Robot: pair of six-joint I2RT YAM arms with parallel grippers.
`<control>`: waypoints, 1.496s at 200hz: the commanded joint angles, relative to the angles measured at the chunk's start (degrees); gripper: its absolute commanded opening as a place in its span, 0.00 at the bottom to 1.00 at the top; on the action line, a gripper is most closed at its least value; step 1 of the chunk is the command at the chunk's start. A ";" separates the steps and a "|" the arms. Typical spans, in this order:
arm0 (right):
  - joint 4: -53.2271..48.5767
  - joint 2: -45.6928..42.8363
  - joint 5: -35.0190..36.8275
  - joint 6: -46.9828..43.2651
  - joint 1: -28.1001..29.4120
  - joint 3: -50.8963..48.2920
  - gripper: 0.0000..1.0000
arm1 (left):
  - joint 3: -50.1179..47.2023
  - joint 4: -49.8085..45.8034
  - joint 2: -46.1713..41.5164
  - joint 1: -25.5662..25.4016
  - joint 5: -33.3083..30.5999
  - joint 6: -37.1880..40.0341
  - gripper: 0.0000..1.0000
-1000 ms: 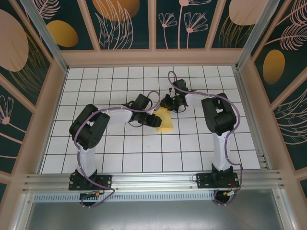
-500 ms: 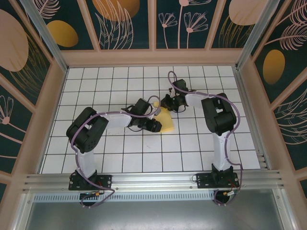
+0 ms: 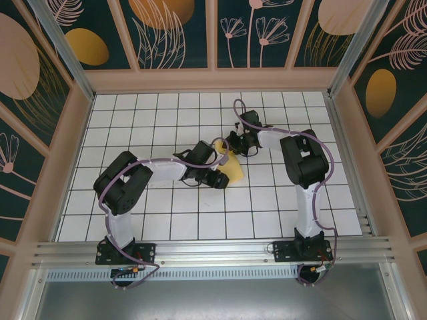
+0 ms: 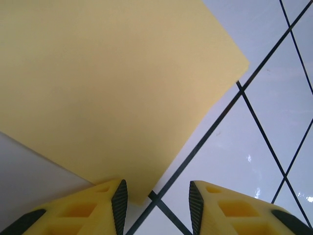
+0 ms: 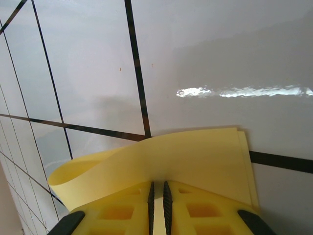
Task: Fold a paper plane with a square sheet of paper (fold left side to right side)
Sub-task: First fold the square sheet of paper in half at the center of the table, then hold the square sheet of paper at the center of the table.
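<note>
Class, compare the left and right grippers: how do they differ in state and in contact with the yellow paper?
The left gripper stands open; the right gripper is pinched shut. The right clamps the yellow paper at its edge; the left grips nothing, with a paper corner beside one finger. Both have yellow fingers.

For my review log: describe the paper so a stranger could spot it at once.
On the white grid table, look at the middle, where the left gripper and the right gripper nearly meet. The square sheet of paper lies between them, one edge curled up into the right one; its plain yellow stands out against white tiles.
</note>
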 commanded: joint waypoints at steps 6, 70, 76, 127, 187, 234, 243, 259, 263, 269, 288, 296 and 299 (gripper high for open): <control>-4.95 2.98 4.51 -0.57 1.05 -2.26 0.19 | -1.28 -3.96 -1.00 -2.05 1.43 -0.99 0.41; -4.94 2.83 4.34 -0.57 1.30 -2.33 0.19 | -1.34 -4.39 -5.37 -2.34 0.65 -0.99 0.43; -4.94 2.67 4.23 -0.57 1.35 -2.38 0.19 | -1.09 -4.40 -6.25 -2.24 0.85 -0.99 0.44; -4.76 1.92 3.96 -0.31 1.48 -2.48 0.19 | 0.37 -1.53 -6.46 4.35 2.06 -6.33 0.42; -4.80 1.78 3.80 -0.23 1.65 -2.44 0.19 | 5.02 1.68 0.53 4.62 5.09 -6.57 0.42; -4.74 1.35 3.37 -0.53 1.72 -1.93 0.20 | 5.30 0.61 3.67 4.62 3.10 -6.10 0.42; -4.94 1.08 3.21 -0.74 1.66 -1.51 0.20 | 5.05 0.53 4.31 4.62 2.86 -6.09 0.41; -4.94 0.49 2.94 -0.85 1.65 -0.94 0.21 | 4.44 0.09 5.13 4.58 2.49 -5.78 0.41; -4.94 0.32 2.78 -0.84 1.65 -0.69 0.21 | 4.19 0.01 5.23 4.49 2.29 -5.74 0.41; -4.94 0.08 2.59 -0.84 1.65 -0.34 0.21 | 3.83 -0.14 5.27 4.48 1.95 -5.67 0.41; -5.56 -0.94 2.11 -1.05 1.65 1.34 0.22 | 2.80 -0.86 5.01 4.41 0.81 -5.34 0.40; -6.64 -1.44 2.33 -1.47 1.62 2.68 0.23 | 2.34 -1.05 4.92 4.43 0.44 -5.23 0.40; -6.92 -1.71 2.53 -1.65 1.57 3.19 0.23 | 2.18 -1.16 4.87 4.40 0.32 -5.21 0.40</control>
